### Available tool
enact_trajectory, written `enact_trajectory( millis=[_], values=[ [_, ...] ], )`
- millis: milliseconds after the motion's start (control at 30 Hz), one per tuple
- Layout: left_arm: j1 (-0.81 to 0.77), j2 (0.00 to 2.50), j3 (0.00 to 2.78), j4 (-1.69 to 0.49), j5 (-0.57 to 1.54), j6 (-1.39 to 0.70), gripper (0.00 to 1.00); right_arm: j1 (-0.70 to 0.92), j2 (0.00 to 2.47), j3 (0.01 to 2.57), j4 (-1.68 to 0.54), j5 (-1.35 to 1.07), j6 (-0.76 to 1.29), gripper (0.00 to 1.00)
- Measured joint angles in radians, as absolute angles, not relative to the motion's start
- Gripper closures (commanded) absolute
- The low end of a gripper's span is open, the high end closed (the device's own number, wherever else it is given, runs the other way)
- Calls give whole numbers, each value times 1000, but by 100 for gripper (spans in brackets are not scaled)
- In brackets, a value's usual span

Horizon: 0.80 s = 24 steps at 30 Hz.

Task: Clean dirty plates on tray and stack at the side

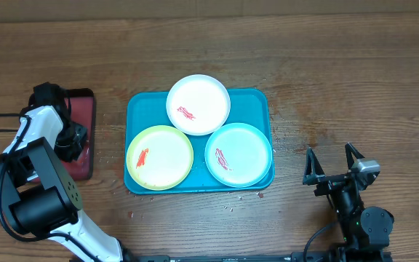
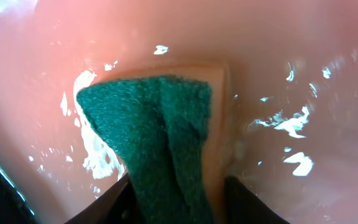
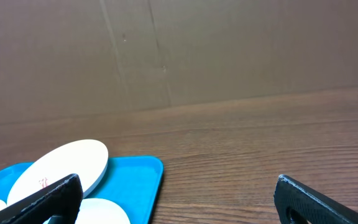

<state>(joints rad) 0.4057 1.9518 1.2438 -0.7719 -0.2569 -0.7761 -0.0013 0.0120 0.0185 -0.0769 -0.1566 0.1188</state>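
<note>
Teal tray (image 1: pixel 142 109), white plate (image 1: pixel 198 104), yellow-green plate (image 1: pixel 159 157), light-blue plate (image 1: pixel 238 155), all smeared red.

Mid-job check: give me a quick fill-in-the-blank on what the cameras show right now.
1. The tray holds ___ plates, each smeared red.
2. The plate nearest the right gripper has a light ___ rim.
3. The left gripper is shut on a sponge with a ___ scouring face.
4. The right gripper's jaws stand ___.
Missing words: three; blue; green; open.
</note>
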Motion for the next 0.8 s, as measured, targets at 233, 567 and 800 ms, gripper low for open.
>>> enact_trajectory(
  millis=[233,567,800],
  values=[
    [406,1955,1246,-829,-274,-752,96,-1,12,19,-77,-157,118,0],
    [406,1947,1379,-1001,-274,-751,96,-1,12,19,-77,-157,119,0],
    [406,1822,1387,-1021,-274,-751,96,-1,12,19,-77,-157,118,0]
  ],
)
